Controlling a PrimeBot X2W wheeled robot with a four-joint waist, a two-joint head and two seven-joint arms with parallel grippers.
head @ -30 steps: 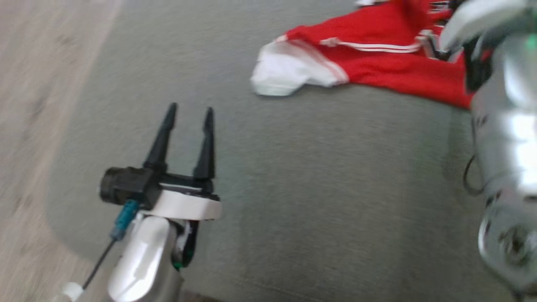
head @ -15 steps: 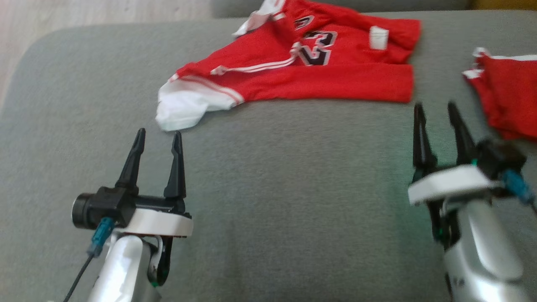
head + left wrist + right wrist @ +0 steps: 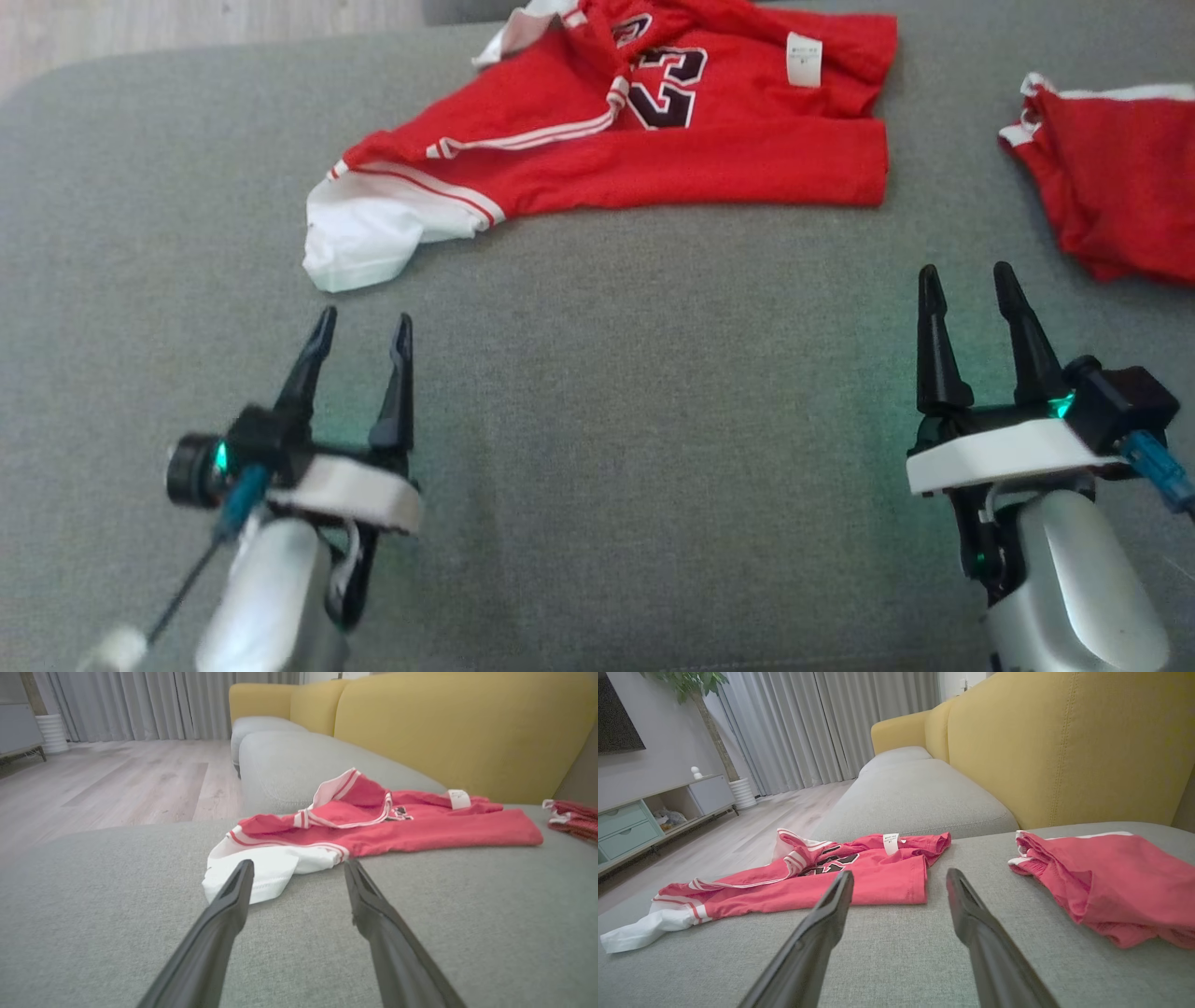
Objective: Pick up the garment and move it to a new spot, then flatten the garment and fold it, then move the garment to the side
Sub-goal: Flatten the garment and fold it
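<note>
The garment (image 3: 653,140) is a red jersey with white trim, a white sleeve and a dark "23", lying crumpled at the back of the grey sofa cushion (image 3: 653,420); it also lies ahead in the left wrist view (image 3: 420,828) and the right wrist view (image 3: 859,877). My left gripper (image 3: 364,331) stands open just short of the white sleeve (image 3: 359,238), nothing between its fingers (image 3: 231,896). My right gripper (image 3: 966,280) is open too, empty, below the jersey's right end, and in its own wrist view (image 3: 899,879) it points at the jersey's hem.
A second red garment (image 3: 1111,177) with white trim lies bunched at the right (image 3: 1106,882). A yellow sofa backrest (image 3: 1064,742) rises behind the cushion. Wooden floor (image 3: 117,779) lies beyond the cushion's left edge, with curtains and a low cabinet (image 3: 649,816) further off.
The head camera has swung and steadied, so both grippers and most of the jersey now show. The left gripper sits a little lower in the picture; both stay open.
</note>
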